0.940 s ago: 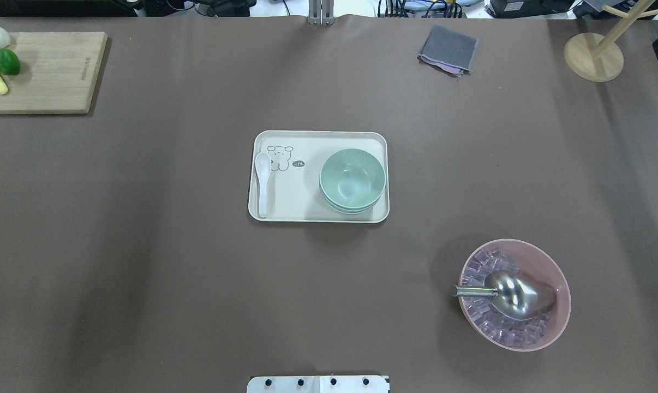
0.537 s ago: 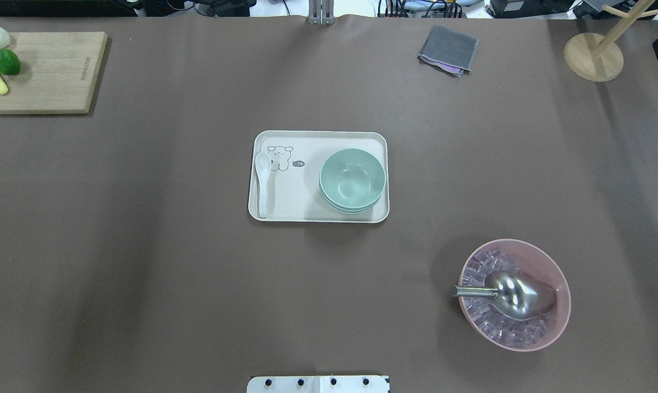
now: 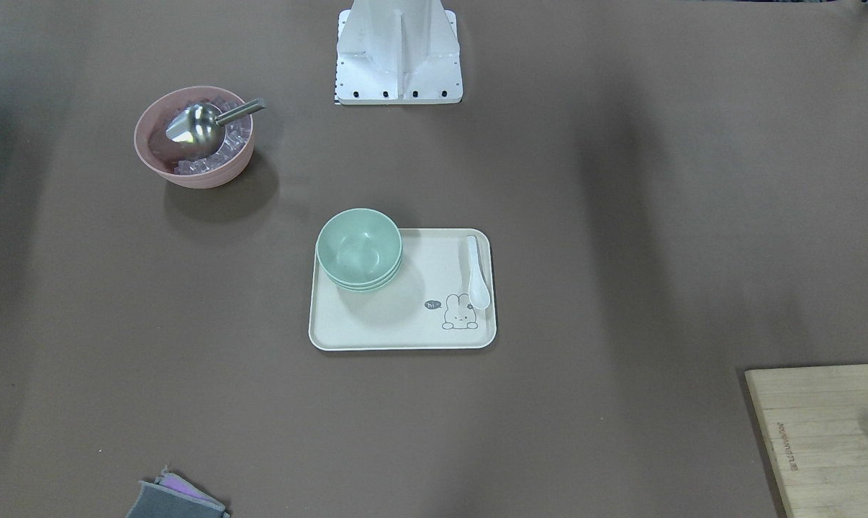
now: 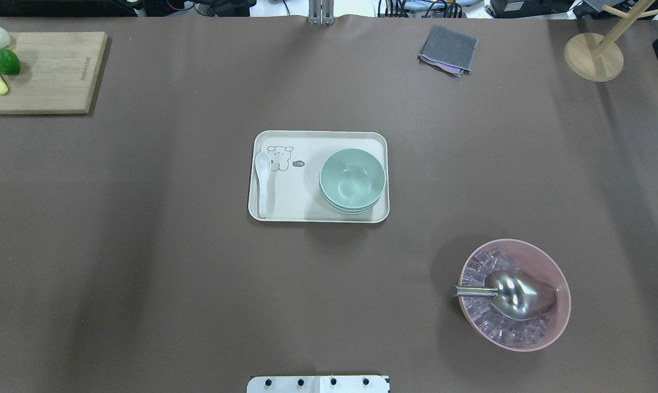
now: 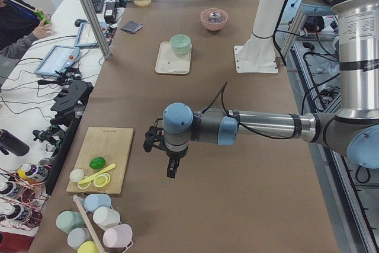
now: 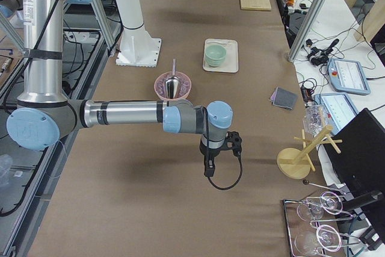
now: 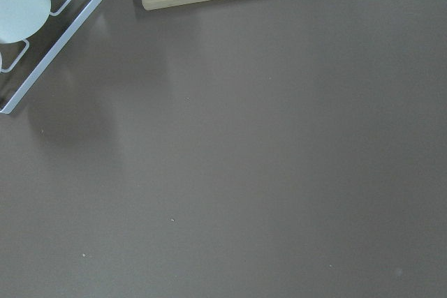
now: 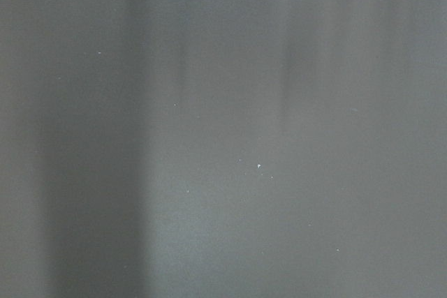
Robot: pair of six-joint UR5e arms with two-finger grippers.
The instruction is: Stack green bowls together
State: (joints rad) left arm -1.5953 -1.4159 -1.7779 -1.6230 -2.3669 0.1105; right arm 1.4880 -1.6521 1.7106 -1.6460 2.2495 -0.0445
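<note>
The green bowls (image 4: pixel 352 180) sit nested in one stack, three rims showing, on the right half of a cream tray (image 4: pixel 301 204) at mid table. The stack also shows in the front view (image 3: pixel 359 248) and small in both side views (image 5: pixel 180 43) (image 6: pixel 215 55). Neither gripper shows in the overhead or front view. The left gripper (image 5: pixel 153 143) hangs over bare table near the cutting board, far from the tray. The right gripper (image 6: pixel 233 141) hangs over bare table past the pink bowl. I cannot tell whether either is open or shut. The right wrist view shows only table; the left also shows cups in a rack and the edge of the cutting board.
A white spoon (image 4: pixel 262 183) lies on the tray's left side. A pink bowl (image 4: pixel 558 322) with ice and a metal scoop stands front right. A cutting board (image 4: pixel 51 71) with fruit, a grey cloth (image 4: pixel 448 49) and a wooden stand (image 4: pixel 593 57) lie along the far edge.
</note>
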